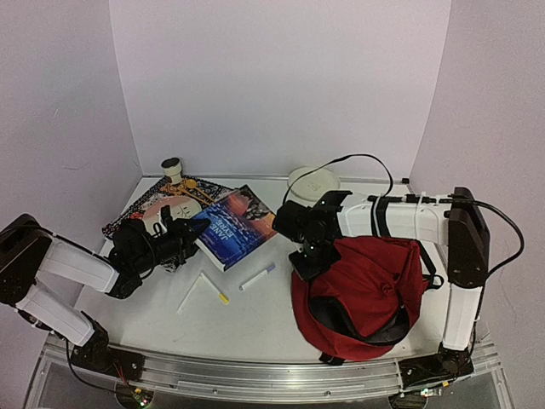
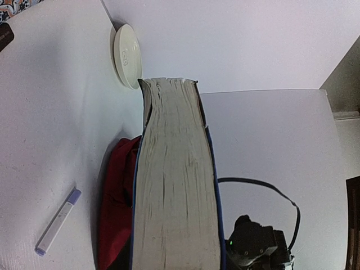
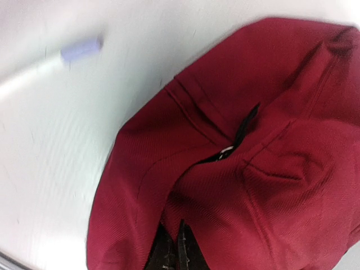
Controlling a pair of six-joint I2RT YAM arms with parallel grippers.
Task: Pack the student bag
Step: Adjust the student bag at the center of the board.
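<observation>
**A:** Student bag (image 1: 366, 285) first. Where is it from the right gripper (image 1: 306, 262)?

**B:** Directly under it and spreading off to its right. That gripper is clenched tight at the bag's upper rim. I cannot tell whether any cloth is caught between its fingers. The wrist view shows red fabric and a zipper pull (image 3: 226, 151).

**A:** How will it handle?

**B:** Soft and floppy, I'd judge. It lies slumped on the table (image 1: 255, 328), with its dark opening on the side away from the gripper. It should fold rather than stand. The firmest hold looks like the stitched seam by the zipper, or the rim of the opening, lifted so the mouth gapes.

**A:** And the left gripper (image 1: 183, 232)?

**B:** It is grasping the book (image 1: 238, 226) by its near end. The book is a thick paperback, stiff and likely weighty. Its page edge runs straight out from the fingers, and the bag lies beside it. A marker (image 1: 257, 277) lies between the two grippers.
</observation>
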